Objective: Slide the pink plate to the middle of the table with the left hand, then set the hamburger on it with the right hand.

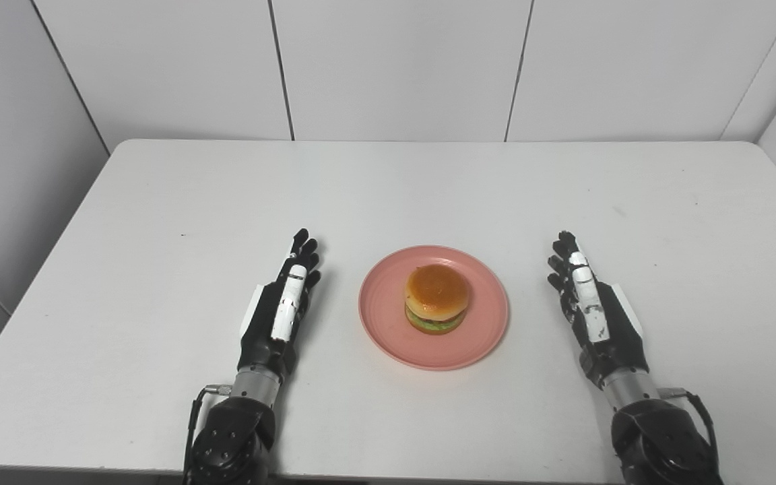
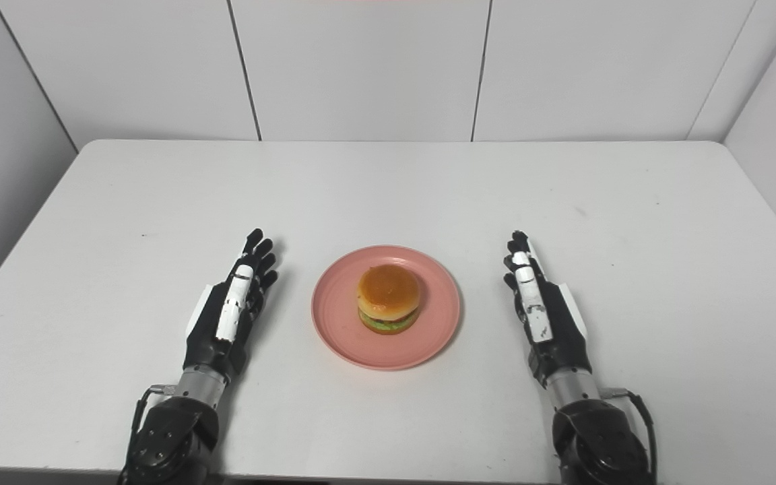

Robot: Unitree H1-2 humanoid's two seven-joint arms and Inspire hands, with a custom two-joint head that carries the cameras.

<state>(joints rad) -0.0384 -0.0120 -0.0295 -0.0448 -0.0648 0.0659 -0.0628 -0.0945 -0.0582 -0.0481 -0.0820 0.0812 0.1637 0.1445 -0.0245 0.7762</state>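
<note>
While both hands lie empty, fingers straight: left hand (image 1: 280,306), right hand (image 1: 593,306); hamburger (image 1: 436,297) w/ golden bun, green layer, centred on pink plate (image 1: 388,316).

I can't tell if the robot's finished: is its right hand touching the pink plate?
Apart. In the left eye view, bare white table separates the right hand from the pink plate, which holds the hamburger.

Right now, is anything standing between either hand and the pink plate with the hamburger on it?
Nothing visible. The hamburger already sits on the pink plate. The left hand and right hand lie open on either side, apart from the plate, with only bare table between.
</note>
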